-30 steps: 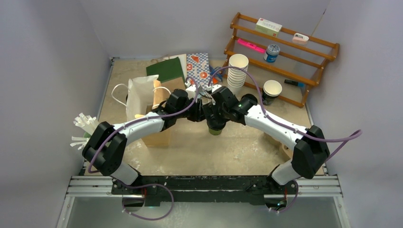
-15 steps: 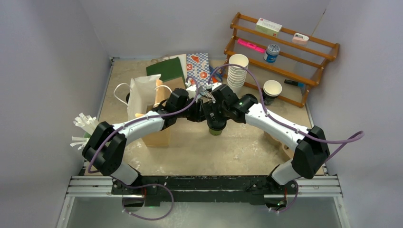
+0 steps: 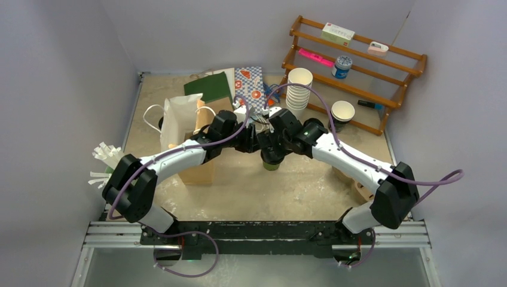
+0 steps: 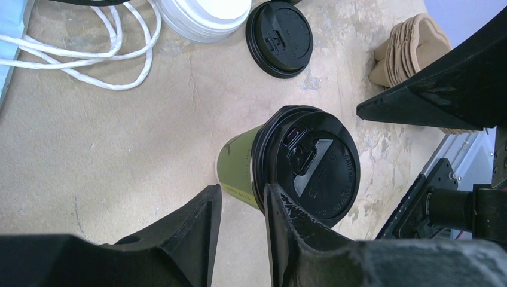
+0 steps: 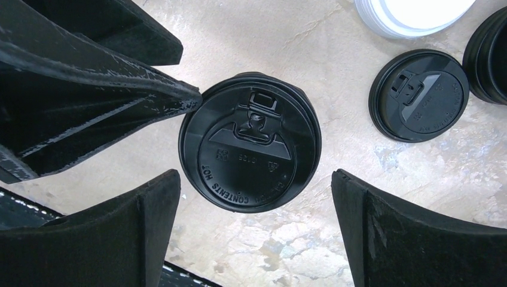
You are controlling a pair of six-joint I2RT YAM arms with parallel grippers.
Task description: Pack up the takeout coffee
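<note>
- The takeout cup [image 4: 236, 170], green with a black lid [image 5: 250, 142], stood upright near the middle of the table [image 3: 239, 191], not yet packed.
- The right gripper [image 5: 252, 179] hung above it with its jaws wide apart and clear of the lid rim, probably to straddle the cup.
- The left gripper [image 4: 242, 191] sat beside the cup with its jaws slightly apart on nothing. One tip was at the lid rim, apparently steadying it.
</note>
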